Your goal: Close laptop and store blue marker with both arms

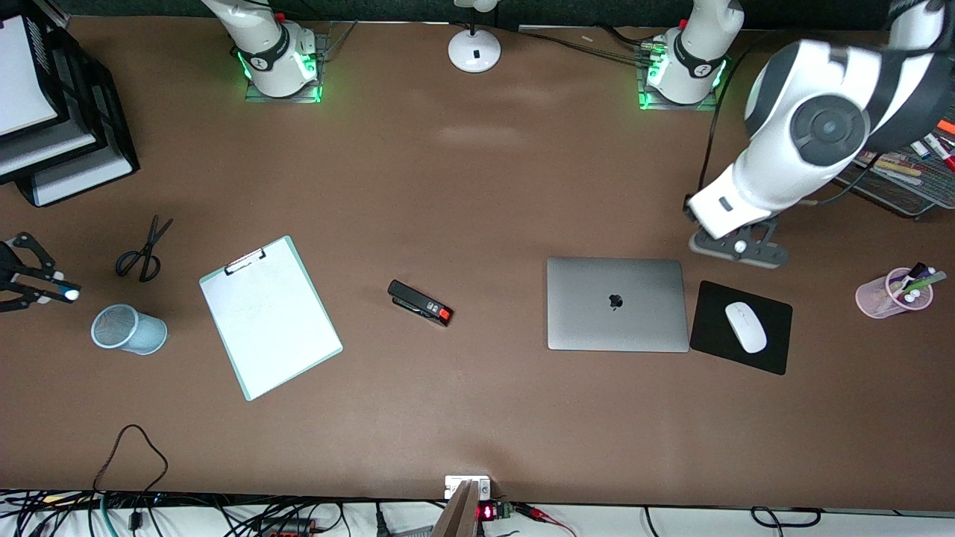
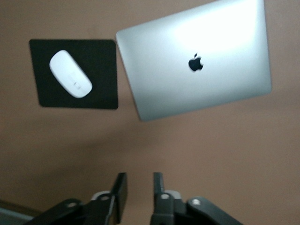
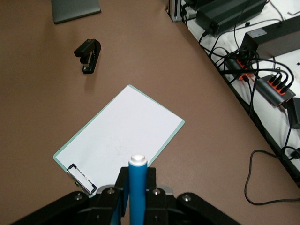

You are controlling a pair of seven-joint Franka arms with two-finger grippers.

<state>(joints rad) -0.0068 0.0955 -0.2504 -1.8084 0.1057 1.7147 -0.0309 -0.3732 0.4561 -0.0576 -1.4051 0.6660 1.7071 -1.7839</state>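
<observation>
The laptop lies closed on the table, lid up with the dark logo showing; it also shows in the left wrist view. My left gripper hangs over the table just beside the laptop and the mouse pad; its fingers stand a little apart with nothing between them. My right gripper is at the right arm's end of the table, above the pale blue mesh cup, shut on the blue marker. The marker's white end sticks out past the fingertips.
A clipboard with white paper and a black stapler lie between the cup and the laptop, and scissors lie beside the cup. A white mouse sits on a black pad. A pink pen cup and black paper trays stand at the table's ends.
</observation>
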